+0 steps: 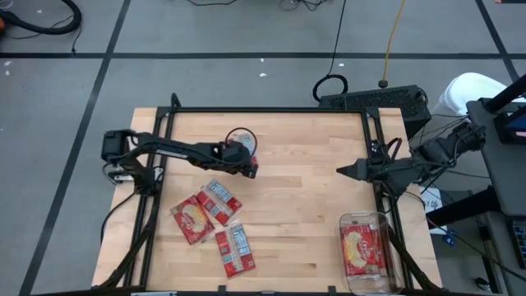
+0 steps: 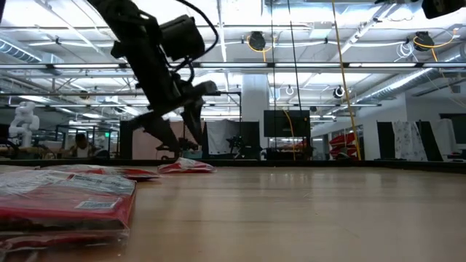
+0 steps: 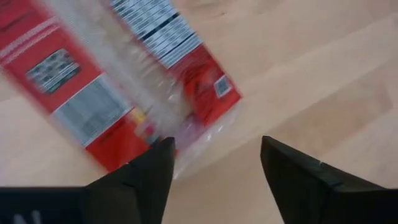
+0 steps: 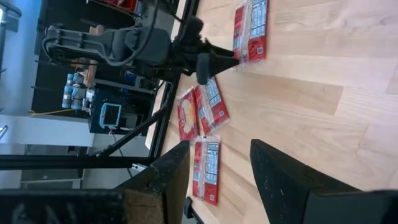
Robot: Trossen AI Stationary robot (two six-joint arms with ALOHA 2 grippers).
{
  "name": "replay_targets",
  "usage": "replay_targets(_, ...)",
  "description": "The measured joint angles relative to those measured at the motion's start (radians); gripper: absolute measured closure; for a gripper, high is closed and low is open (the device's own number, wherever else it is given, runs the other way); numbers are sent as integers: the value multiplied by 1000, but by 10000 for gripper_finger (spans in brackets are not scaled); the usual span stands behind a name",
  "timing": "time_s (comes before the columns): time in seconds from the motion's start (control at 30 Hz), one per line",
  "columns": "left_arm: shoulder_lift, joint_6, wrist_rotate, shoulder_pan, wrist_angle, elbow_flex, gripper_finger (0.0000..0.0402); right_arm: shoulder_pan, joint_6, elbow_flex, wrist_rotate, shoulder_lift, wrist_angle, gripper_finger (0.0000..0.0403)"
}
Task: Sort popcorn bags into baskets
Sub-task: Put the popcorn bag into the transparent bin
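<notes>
Popcorn bags lie in the clear bin (image 1: 352,278) at five o'clock; the open, empty left gripper (image 1: 254,169) hovers over loose red packets (image 1: 209,215), while the right gripper (image 1: 341,170) waits open at three o'clock

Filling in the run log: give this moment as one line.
left gripper: open above popcorn bags | right gripper: open, waiting at table's right edge | clear bin: bags inside

No text is legible: the flat red popcorn packets (image 3: 93,87) show only unreadable printed panels and barcodes.
</notes>
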Motion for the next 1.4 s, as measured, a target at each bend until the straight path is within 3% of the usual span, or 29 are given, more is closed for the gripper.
replay_targets(0.3,114,23,38,32,52,0,247,0,-17,0,0,0,0,243)
replay_targets(0.57,138,75,128,29,121,1,389,0,-32,0,0,0,0,243)
replay_targets(0.97,-84,106,129,-1,162,0,399,-38,-124,0,4,1,0,243)
replay_targets(1.4,-159,55,125,-68,329,1,400,-83,-189,0,2,4,17,243)
